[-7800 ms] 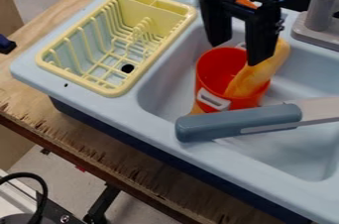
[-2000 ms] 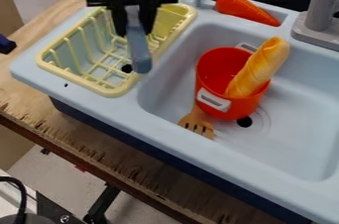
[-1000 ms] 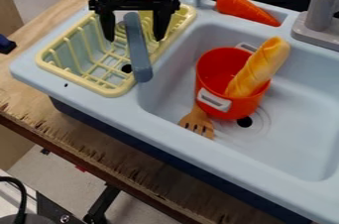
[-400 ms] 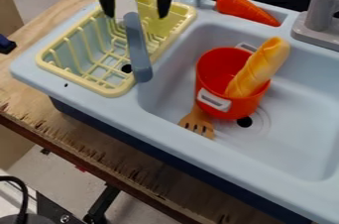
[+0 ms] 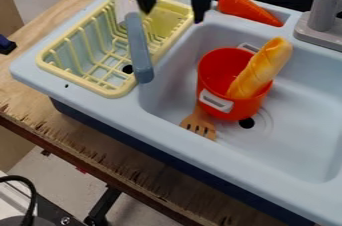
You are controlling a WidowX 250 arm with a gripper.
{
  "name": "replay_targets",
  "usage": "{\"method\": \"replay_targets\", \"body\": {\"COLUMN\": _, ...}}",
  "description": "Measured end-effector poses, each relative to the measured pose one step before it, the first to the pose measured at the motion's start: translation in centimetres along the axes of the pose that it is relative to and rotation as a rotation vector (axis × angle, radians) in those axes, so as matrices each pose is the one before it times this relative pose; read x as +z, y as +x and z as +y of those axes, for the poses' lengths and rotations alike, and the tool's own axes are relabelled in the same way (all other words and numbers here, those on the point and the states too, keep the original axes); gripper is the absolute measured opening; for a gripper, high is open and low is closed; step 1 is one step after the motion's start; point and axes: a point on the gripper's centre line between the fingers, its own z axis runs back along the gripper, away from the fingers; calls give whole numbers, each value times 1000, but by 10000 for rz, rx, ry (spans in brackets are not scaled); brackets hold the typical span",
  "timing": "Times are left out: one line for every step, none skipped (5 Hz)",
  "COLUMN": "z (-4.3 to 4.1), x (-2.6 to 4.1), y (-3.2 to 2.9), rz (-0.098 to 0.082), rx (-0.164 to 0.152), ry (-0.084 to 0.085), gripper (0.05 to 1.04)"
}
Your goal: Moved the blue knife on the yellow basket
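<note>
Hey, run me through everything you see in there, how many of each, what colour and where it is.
Knife: one, blue-grey handle, pale blade, lying over the basket
Basket: one, yellow, on the sink unit's left side
Sink unit: one, light blue, on the table
Pot: one, orange-red with white handles, in the basin
Bread: one, golden yellow, leaning in the pot
Slotted utensil: one, tan, in the basin by the pot
Carrot: one, orange, on the back ledge
Faucet: one, grey, upper right
Table: one, brown wood, under the sink unit
Cable: one, black, lower left
Pincer: one, black, open above the basket's upper right corner
</note>
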Motion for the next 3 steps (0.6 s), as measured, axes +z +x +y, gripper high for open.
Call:
{"method": "replay_targets", "body": {"z": -2433, "x": -45, "y": 133, "rz": -285, "rx": -1865, "ry": -380, "gripper": 999}}
{"method": "replay_targets", "body": {"z": -1369, "x": -280, "y": 839, "rz": 104, "rx": -475, "ry": -377, "gripper": 999}}
{"method": "replay_targets", "body": {"z": -550, "x": -355, "y": 2220, "rz": -77, "rx": 233, "ry": 28, "gripper": 999}}
